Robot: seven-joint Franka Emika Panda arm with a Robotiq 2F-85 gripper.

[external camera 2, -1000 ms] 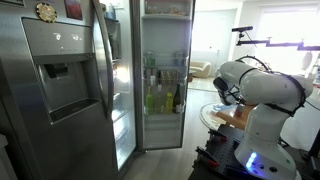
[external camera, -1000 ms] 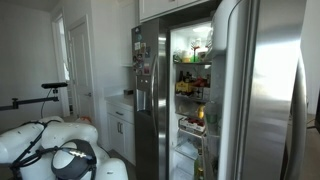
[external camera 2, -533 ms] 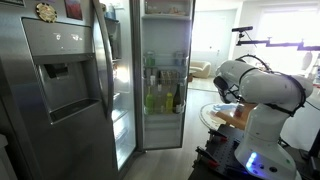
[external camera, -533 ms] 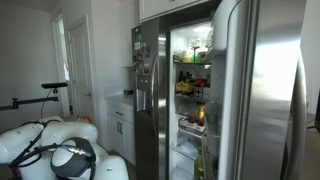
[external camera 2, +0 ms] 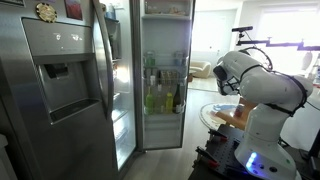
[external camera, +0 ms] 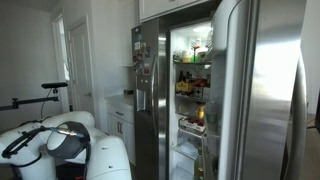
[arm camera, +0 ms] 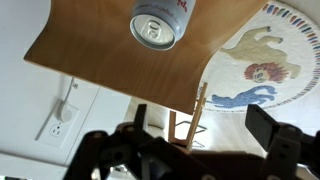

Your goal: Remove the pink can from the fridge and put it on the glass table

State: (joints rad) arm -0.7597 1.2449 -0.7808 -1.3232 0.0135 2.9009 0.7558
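Gripper (arm camera: pixel 197 118) wide open, nothing between jaws. Pink can (arm camera: pixel 157 27) upright on brown wood surface (arm camera: pixel 110 50), top of wrist view, well clear of fingers (arm camera: pixel 268 128), not held. Fridge (external camera: pixel 255 90) w/ one door swung open in both exterior views, shelves lit, bottles inside. White arm (external camera 2: pixel 255 90) well apart from fridge. Lion-print rug (arm camera: pixel 255 70) + wall outlet (arm camera: pixel 60 125) past the wood edge.

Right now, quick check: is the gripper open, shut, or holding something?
Gripper: open, holding nothing; the can stands apart from it on the wooden surface.
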